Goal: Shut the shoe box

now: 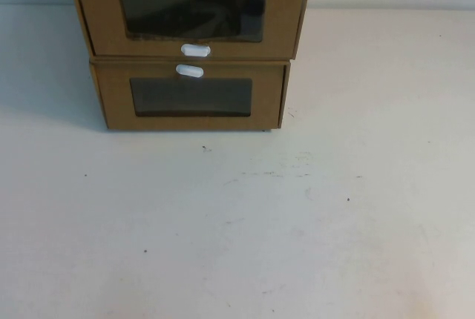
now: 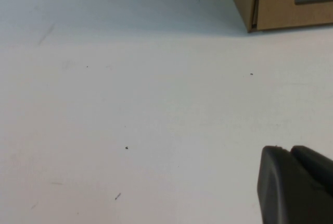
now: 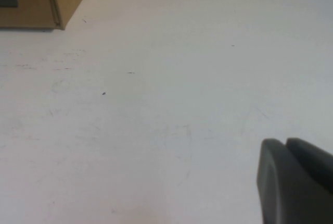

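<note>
- The shoe box (image 1: 191, 12), brown cardboard with a clear window and a white oval pull tab (image 1: 196, 50) under that window, sits at the far centre of the bench (image 1: 237, 222), stacked on a similar cardboard box (image 1: 191, 96) whose tab (image 1: 190, 71) is above its window.
- Its drawer front stands in line with the lower box's front, so I judge it closed.
- Handling, as I judge it: light, thin card, stiff enough across the front panel but easy to dent; the window film looks weakest.
- I would not grip at all. A flat push on the cardboard beside the tab, square and slow, keeps the stack from sliding away.
- My left gripper (image 2: 296, 185) hangs over bare bench, near and left of the boxes; my right gripper (image 3: 296, 179) likewise, near and right.
- Whether either set of jaws is wide or narrow I cannot tell.
</note>
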Controlling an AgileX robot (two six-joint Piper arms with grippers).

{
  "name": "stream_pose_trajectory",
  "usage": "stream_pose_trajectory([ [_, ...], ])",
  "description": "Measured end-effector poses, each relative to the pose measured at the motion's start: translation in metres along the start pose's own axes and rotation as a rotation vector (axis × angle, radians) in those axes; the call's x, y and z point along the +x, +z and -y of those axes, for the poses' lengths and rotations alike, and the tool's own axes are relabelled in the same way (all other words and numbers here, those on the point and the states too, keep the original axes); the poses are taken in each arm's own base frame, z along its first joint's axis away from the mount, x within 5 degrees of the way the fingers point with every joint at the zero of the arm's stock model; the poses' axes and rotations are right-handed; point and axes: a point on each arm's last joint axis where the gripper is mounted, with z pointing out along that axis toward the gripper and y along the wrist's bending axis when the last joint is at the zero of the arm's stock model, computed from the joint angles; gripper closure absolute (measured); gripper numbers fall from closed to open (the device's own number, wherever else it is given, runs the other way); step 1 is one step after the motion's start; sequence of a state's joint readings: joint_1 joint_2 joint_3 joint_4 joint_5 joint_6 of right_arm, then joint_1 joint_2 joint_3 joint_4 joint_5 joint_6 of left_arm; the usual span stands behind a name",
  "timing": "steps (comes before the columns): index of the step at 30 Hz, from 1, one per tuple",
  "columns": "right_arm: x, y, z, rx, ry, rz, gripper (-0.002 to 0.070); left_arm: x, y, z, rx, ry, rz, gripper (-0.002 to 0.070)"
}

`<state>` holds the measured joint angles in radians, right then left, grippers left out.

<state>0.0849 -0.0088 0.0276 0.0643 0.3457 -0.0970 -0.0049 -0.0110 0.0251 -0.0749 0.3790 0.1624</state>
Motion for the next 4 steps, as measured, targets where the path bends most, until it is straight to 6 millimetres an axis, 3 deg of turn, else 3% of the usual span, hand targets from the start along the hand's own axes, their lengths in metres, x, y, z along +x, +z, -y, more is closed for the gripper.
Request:
stream_pose_trajectory([
  [4,0.0000,0.0000,0.0000,0.000,0.000,0.000,0.0689,0.0000,0.0000,0.0000,0.000,0.000,0.000,0.0680],
])
